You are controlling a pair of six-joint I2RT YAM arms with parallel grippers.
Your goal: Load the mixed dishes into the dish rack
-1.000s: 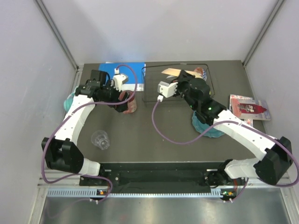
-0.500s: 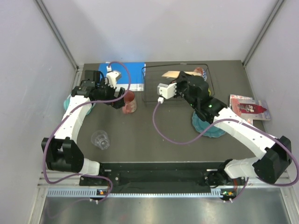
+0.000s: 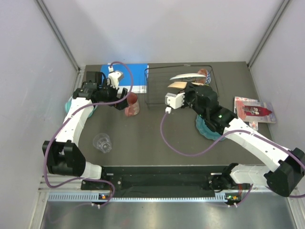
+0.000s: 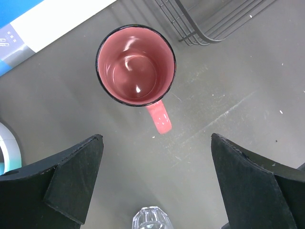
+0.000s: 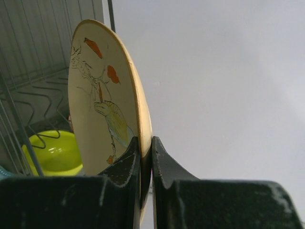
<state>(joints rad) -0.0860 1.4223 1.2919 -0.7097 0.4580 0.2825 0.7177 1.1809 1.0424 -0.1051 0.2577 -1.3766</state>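
Far side of the worktop (image 3: 138, 148): my right gripper (image 5: 145, 143) pinches the lower rim of the white plate with red-and-green marks (image 5: 102, 90). The jaws are pressed against both faces, and the plate stands on edge over the dish rack (image 3: 147, 88). The lime bowl (image 5: 52, 152) lies down among the rack's wires.

To the left, my left gripper (image 4: 156, 143) hangs above the red mug (image 4: 136, 64), jaws spread wide and touching nothing. The mug stands upright on the worktop just left of the rack's near-left corner, with its handle turned toward my jaws. The blue book (image 3: 136, 76) lies flat just beyond it.

The clear glass (image 3: 102, 142) stands on the near left of the worktop, well apart from the rack. The teal scalloped plate (image 3: 207, 130) lies partly hidden beneath my right forearm, near the rack's near-right corner.
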